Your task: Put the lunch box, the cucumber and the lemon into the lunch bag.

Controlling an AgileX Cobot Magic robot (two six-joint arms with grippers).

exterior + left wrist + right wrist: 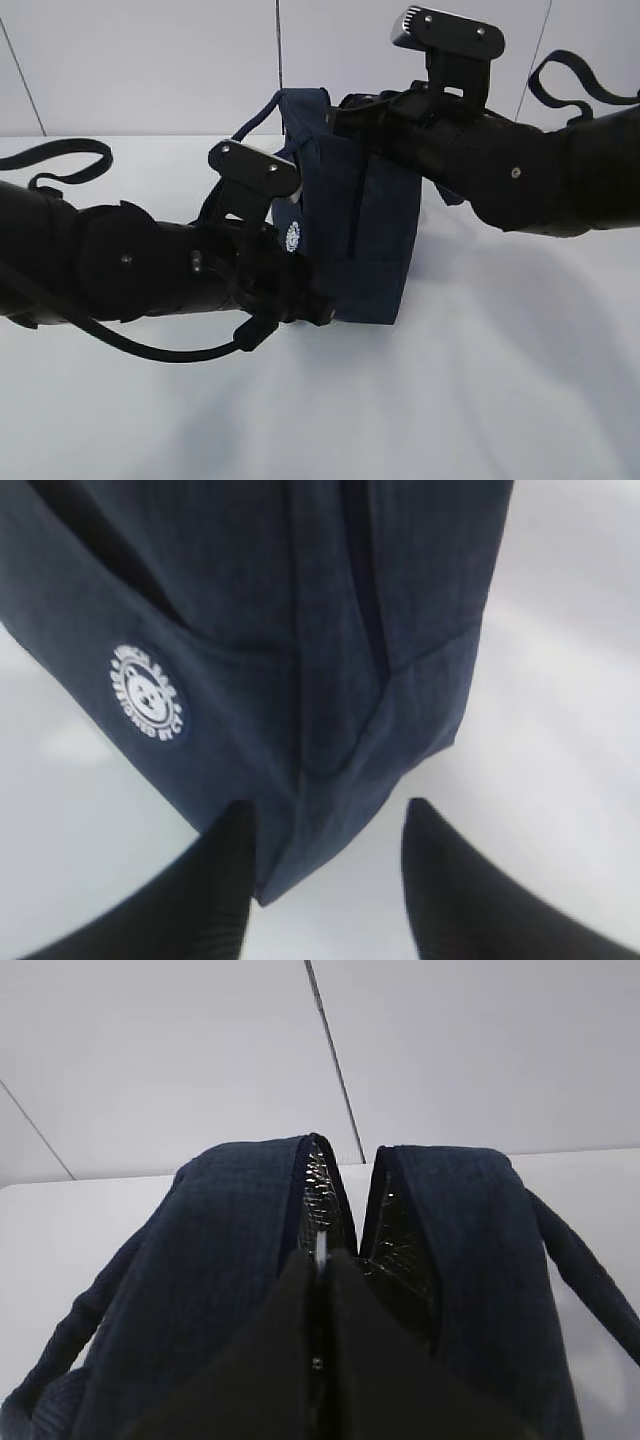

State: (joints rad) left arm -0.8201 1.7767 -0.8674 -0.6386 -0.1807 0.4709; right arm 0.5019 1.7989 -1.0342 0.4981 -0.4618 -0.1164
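The white table [480, 400] fills the lower half of the exterior view, and the lunch bag [365, 235] stands upright on it at centre frame, its long axis vertical and its mouth at the top. Both arms converge on it. The right arm enters from the upper right and the left arm from the lower left.

The right gripper [322, 1290] sits at the top of the bag. In the right wrist view its fingers are pressed flat together at the bottom centre of the frame, right at the parted zipper opening, where silvery lining [320, 1195] shows between the two navy lips. They look pinched on something thin at the zipper line, perhaps the pull, but I cannot tell what. A handle [580, 1260] loops down the right edge of that frame.

The left gripper [325, 880] is at the bag's lower corner. In the left wrist view its two dark fingers stand apart at the bottom of the frame, with the corner of the fabric between them; neither finger clearly touches it. A round white bear logo [148, 694] sits on the bag's side, in the left half of that frame.

The lunch box, cucumber and lemon appear in no view, so I cannot say whether they are inside. The bag's mouth lies directly ahead of the right fingers, making that arm the nearer one for widening it.
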